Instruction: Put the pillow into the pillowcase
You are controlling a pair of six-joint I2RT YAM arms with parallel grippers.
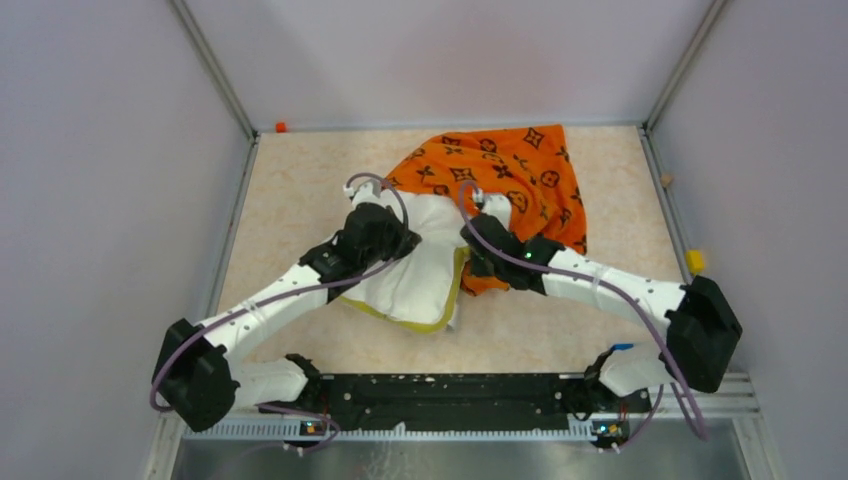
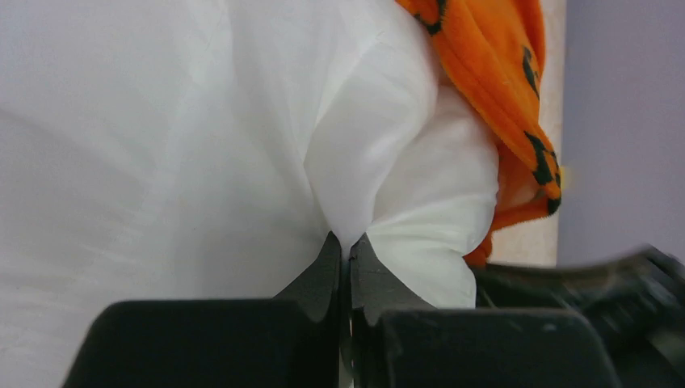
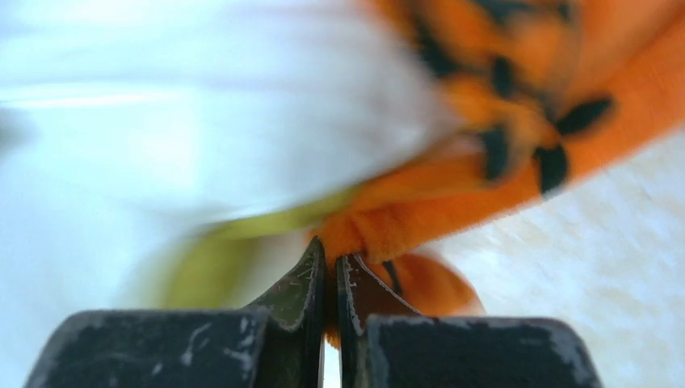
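- My left gripper (image 2: 346,242) is pinched fully shut on a fold of the soft white quilted pillow (image 1: 415,275).
- That pillow's 1 o'clock end sits under the floppy orange monogram-printed pillowcase (image 1: 520,170).
- My right gripper (image 3: 327,255) is clamped on the pillowcase's hem.

The top camera looks down from behind; both wrist cameras closely face the pillow (image 2: 161,145) and pillowcase (image 2: 485,73).

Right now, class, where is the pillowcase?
In the top view, the pillowcase lies at the table's far centre-right, its near edge meeting the pillow, just beyond the right end effector.
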